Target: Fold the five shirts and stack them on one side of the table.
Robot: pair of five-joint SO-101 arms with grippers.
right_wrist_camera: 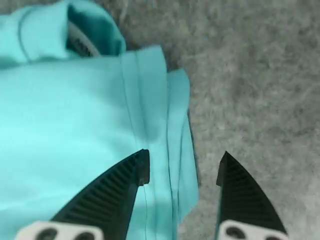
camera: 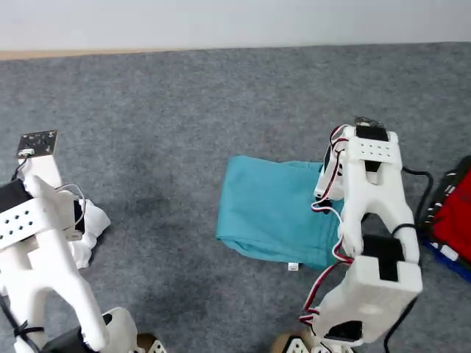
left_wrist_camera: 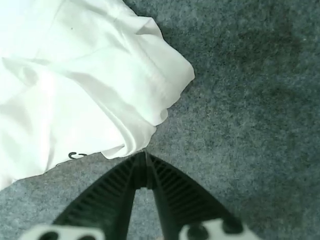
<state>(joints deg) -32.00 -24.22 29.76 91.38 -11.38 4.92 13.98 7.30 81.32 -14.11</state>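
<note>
High view, left side: the left arm (camera: 37, 243) stands over a white shirt (camera: 92, 228), which lies bunched on the grey table covering (camera: 169, 132), partly hidden by the arm.

Left wrist view: the left gripper (left_wrist_camera: 145, 161) has its fingers pressed together at the tips, with nothing between them. The tips sit just beside the near edge of the white shirt (left_wrist_camera: 75, 85), over bare covering. The shirt shows loose creases and no squared fold.

High view, centre: the teal shirt (camera: 276, 213) lies flat in a roughly rectangular shape, with a small label (camera: 293, 267) at its near edge. The right arm (camera: 368, 220) overlaps the shirt's right border.

Right wrist view: the right gripper (right_wrist_camera: 184, 170) has its fingers partly open and grips nothing. One finger is over the teal shirt (right_wrist_camera: 75, 125), the other over the covering, so they straddle the layered edge.

High view, right edge: a red fabric item (camera: 458, 209) is cut off by the frame. Whether it is a shirt cannot be told.

Status, as a judgement:
1. Teal shirt: partly or fully folded, not yet moved to a side.
2. White shirt: unfolded.
3. No stack is formed. Most of the task is left to do.
</note>
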